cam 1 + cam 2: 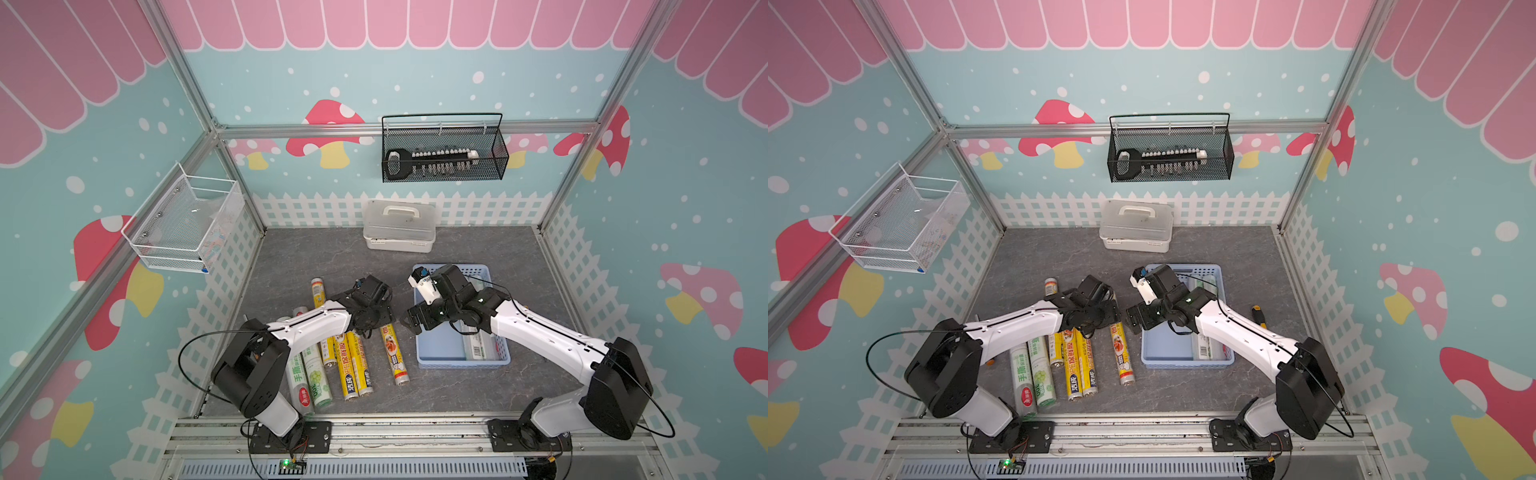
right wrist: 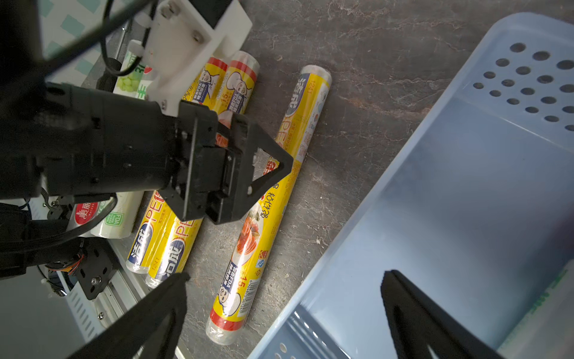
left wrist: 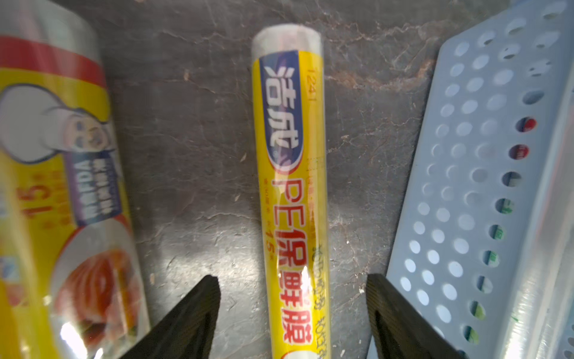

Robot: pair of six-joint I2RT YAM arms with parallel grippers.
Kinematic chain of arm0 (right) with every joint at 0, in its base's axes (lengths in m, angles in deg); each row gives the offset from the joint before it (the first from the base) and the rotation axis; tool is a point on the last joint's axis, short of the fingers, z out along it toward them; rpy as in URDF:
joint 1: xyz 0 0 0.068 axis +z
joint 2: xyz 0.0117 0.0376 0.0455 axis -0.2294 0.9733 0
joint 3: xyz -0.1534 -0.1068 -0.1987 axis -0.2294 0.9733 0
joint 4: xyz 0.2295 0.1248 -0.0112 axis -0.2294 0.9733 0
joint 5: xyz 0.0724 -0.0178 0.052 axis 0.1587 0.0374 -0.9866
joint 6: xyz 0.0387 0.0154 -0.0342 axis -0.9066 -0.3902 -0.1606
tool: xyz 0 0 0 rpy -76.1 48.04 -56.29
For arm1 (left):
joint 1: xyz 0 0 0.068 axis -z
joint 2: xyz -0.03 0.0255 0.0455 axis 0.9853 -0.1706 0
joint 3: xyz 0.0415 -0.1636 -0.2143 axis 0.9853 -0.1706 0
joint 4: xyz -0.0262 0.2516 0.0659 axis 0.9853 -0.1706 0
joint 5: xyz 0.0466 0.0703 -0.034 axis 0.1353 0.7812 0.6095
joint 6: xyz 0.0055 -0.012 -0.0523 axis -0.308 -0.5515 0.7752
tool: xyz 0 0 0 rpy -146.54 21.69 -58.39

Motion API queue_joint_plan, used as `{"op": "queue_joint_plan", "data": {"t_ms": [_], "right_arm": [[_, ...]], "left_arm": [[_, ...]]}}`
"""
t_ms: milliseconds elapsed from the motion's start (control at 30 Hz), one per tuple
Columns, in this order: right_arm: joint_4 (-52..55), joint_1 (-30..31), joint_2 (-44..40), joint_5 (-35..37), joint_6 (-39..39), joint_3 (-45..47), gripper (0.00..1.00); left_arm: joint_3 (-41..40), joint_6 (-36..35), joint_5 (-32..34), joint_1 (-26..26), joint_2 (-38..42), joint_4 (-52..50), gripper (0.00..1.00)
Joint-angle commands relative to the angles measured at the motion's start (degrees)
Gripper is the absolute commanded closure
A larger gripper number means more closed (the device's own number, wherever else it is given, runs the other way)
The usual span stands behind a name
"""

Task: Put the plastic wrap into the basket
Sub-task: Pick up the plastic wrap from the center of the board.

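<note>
Several rolls of plastic wrap (image 1: 353,365) lie side by side on the grey table, left of the light-blue basket (image 1: 461,365). One yellow roll (image 1: 395,353) lies apart, nearest the basket. My left gripper (image 3: 293,289) stands open astride this roll (image 3: 292,186), with a gap on each side. In the right wrist view its black fingers (image 2: 279,164) sit over the roll's middle (image 2: 264,217). My right gripper (image 2: 284,279) hangs open and empty over the basket's left rim (image 2: 403,174). A white-and-green roll (image 1: 478,345) lies inside the basket.
A white lidded box (image 1: 400,226) stands at the back of the table. A black wire basket (image 1: 442,149) hangs on the back wall, a white wire basket (image 1: 187,220) on the left wall. A yellow-handled tool (image 1: 1258,313) lies right of the blue basket.
</note>
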Motion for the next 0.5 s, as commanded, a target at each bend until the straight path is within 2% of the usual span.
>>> {"op": "queue_joint_plan", "data": {"t_ms": [0,133,300,467], "right_arm": [[-0.06,0.48,-0.1,2.25,-1.5,-1.09,0.01],[-0.24,0.41,-1.32,5.83,-3.47,0.53,0.01],[-0.51,0.39,-3.54,10.84,-6.09,3.08,0.0],[-0.29,0.43,-5.35,12.94,-6.45,4.66,0.0]], "left_arm": [[3.3,0.14,0.02,0.75,-2.27,-4.14,0.26],[5.65,0.48,1.92,1.47,-5.32,-7.25,0.3],[8.46,0.33,2.5,2.51,-9.39,-9.88,0.39],[10.33,0.31,2.51,2.99,-12.66,-10.86,0.42]]}}
